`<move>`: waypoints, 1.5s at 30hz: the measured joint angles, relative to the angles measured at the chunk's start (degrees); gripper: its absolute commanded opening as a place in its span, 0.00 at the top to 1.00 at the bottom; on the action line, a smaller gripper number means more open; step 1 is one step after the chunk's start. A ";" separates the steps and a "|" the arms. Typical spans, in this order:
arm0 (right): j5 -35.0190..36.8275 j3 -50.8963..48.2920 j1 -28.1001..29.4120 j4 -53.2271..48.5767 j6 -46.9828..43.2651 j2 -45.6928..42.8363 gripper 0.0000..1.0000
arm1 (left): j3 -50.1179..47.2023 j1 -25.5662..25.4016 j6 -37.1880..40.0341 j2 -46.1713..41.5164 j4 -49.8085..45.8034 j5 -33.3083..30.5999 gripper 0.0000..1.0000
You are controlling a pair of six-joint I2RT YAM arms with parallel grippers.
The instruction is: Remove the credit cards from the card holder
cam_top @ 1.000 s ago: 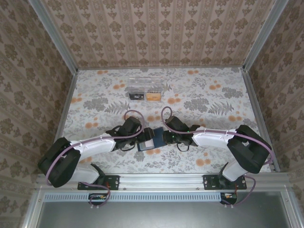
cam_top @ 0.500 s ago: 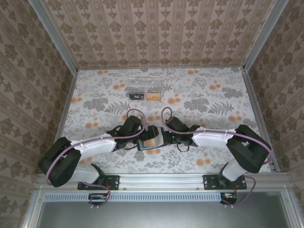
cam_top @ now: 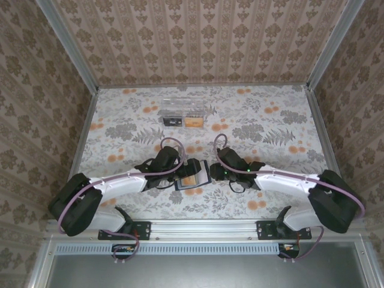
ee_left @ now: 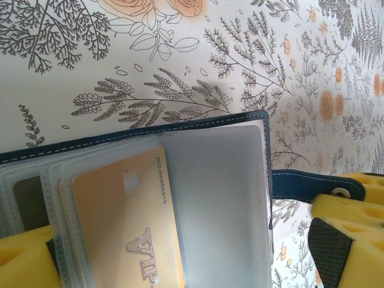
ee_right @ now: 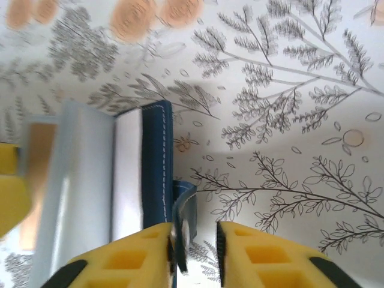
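Observation:
The navy card holder [cam_top: 193, 178] lies open on the floral table between both grippers. Its clear sleeves [ee_left: 216, 198] are spread, and an orange-tan credit card [ee_left: 123, 222] marked VIP sits inside one. My left gripper [ee_left: 180, 246] is open wide, with a yellow finger [ee_left: 18, 264] at each side of the holder. My right gripper [ee_right: 195, 252] is open at the holder's [ee_right: 155, 162] right edge. The snap tab [ee_right: 183, 216] hangs between its fingers against the left pad, with a gap to the right pad. In the top view the right gripper [cam_top: 211, 172] is just right of the holder.
A clear plastic box [cam_top: 182, 106] stands at the back middle of the table. In front of it lie a dark card [cam_top: 173, 122] and an orange card [cam_top: 193, 122]. Patterned walls close the table on three sides, with free tablecloth left and right.
The holder has been spread open, so the orange card now shows. The right gripper's jaws have parted off the snap tab and that arm has shifted right. The left gripper has opened wider.

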 measured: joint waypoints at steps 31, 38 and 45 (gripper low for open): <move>0.70 -4.35 11.08 9.42 0.11 1.14 0.20 | 1.09 -0.44 0.00 2.64 0.07 -0.17 0.06; 7.13 -3.17 13.55 9.49 1.07 3.02 0.33 | 1.09 -0.44 0.00 2.64 0.02 -0.20 0.06; 11.32 -1.84 13.55 7.17 3.17 6.49 0.46 | 1.62 -0.55 0.28 2.29 -1.57 -0.83 0.03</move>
